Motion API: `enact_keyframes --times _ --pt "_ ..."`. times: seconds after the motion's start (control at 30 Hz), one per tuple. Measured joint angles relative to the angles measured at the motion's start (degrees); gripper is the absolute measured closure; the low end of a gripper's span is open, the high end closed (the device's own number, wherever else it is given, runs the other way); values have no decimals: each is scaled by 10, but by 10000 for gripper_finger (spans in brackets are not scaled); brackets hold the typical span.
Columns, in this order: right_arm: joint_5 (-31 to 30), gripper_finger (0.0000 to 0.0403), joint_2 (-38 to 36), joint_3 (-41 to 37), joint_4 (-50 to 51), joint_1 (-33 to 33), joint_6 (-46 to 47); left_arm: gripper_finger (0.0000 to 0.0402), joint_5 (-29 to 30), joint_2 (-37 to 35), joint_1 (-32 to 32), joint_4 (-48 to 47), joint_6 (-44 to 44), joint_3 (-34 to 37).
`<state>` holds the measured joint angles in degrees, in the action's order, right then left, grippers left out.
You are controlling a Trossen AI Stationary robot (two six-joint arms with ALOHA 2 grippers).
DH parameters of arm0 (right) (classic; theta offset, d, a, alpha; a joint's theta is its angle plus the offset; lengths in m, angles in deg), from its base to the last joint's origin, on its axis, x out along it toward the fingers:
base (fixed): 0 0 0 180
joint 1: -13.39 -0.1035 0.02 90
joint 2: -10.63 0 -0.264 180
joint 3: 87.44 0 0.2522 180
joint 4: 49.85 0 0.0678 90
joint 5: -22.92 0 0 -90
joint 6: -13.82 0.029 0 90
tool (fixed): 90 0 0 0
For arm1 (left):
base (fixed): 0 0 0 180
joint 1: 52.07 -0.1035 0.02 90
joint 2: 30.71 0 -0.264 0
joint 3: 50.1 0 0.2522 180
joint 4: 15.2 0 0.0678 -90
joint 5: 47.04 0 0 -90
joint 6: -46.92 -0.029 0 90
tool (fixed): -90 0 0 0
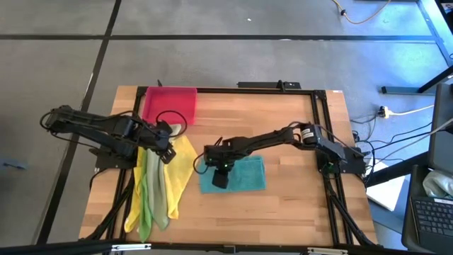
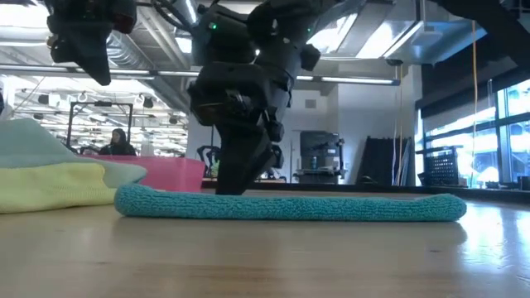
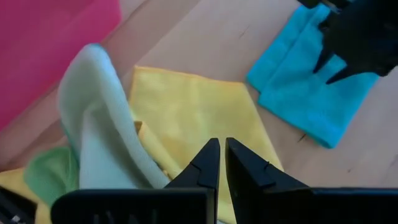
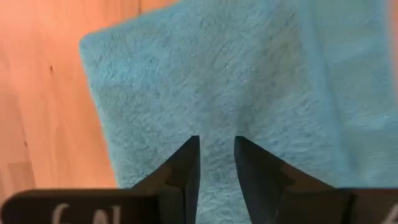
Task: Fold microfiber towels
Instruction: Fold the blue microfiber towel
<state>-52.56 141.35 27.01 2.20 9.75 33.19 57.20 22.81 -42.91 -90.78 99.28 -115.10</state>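
A teal towel [image 1: 237, 173] lies folded flat on the table, right of centre. My right gripper [image 4: 217, 140] points down onto its left part, fingers a little apart; the low view [image 2: 236, 186] shows it too. A pile of towels lies at the left: a yellow one [image 3: 199, 112] spread underneath, a pale olive one [image 3: 99, 124] humped over it, and a bright green one [image 3: 50, 174] at its side. My left gripper [image 3: 222, 142] is shut and empty, raised above this pile [image 1: 168, 154]. My right gripper comes at the teal towel from above, pointing down. In the low view its fingertips [image 2: 240, 189] reach the towel's top surface [image 4: 217, 99] near the left end. The towel shows flat between the fingers and lies on the table.
A pink-red tray [image 1: 170, 103] stands at the table's far left, just beyond the pile. Bare wood [image 1: 297, 127] lies to the right of and beyond the teal towel. A person [image 2: 118, 142] sits in the room behind the table.
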Motion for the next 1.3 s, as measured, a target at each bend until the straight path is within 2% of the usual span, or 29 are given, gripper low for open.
enact_keyframes --times 0.3,0.4,0.5,0.67,0.83,0.97,1.07,1.3 --pt "44 301 -56 70 197 29 -115 383 -1 8 -4 166 -60 0" --pt "48 301 -95 52 227 42 -151 383 -14 31 -16 206 -63 0" --pt "79 299 -137 -5 227 67 -164 383 -62 70 -34 244 -83 0" --pt "182 268 -205 -153 192 116 -180 381 -152 156 -61 317 -144 0" --pt "211 228 -262 -289 148 149 -221 360 -260 243 -108 381 -188 0" --pt "231 219 -286 -363 87 166 -238 340 -318 287 -140 390 -195 0" --pt "250 229 -285 -402 39 179 -230 331 -336 299 -154 390 -188 0" --pt "290 248 -283 -464 -65 230 -166 329 -339 301 -160 400 -181 0"
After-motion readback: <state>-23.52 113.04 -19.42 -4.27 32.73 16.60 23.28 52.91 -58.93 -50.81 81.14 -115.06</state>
